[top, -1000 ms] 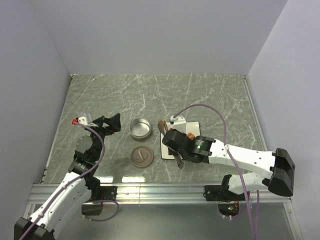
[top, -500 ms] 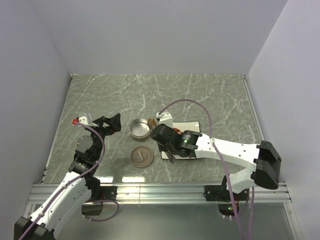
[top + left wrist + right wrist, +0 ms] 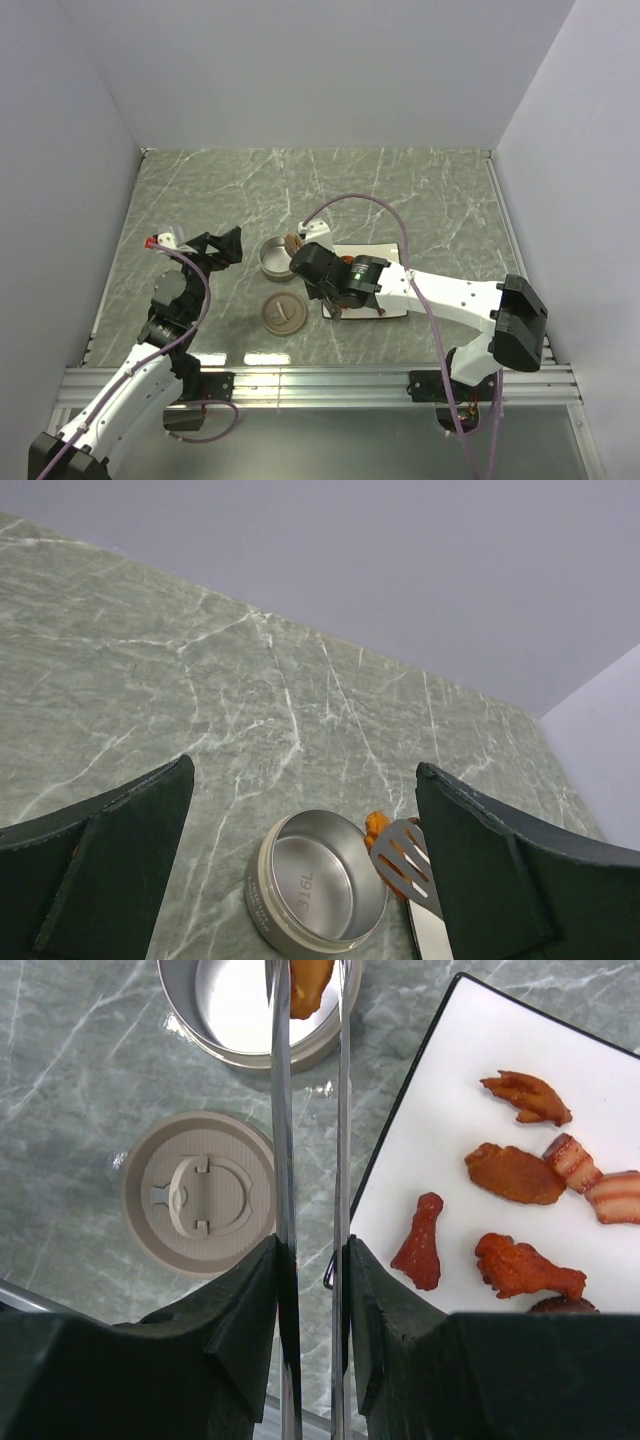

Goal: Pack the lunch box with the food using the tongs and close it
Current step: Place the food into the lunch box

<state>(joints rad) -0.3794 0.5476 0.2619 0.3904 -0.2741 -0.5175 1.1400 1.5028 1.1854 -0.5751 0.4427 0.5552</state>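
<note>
The right gripper (image 3: 310, 1250) has its fingers drawn in close on the tongs (image 3: 278, 1110), squeezing the two thin arms nearly together. The tips pinch one orange-brown piece of food (image 3: 305, 985) above the tin (image 3: 235, 1010), on the tin's plate side near the rim. The inside of the tin looks bare. The lid (image 3: 200, 1195) lies flat, handle up, just beside the tin on the side toward the arm bases. The white plate (image 3: 450, 1130) sits close by the tin on its other side, with the rest of the food (image 3: 515, 1173) on it. The left gripper (image 3: 218, 244) hovers near the tin on the side away from the plate, its fingers spread wide and holding nothing.

The step in hand appears to be dropping this piece in. It would go best if the tips come further over the middle of the tin and lower, clear of the rim, before the squeeze eases. A release from high up or at the rim could let the piece bounce out. A knock from the tongs would likely push such a light tin aside.
</note>
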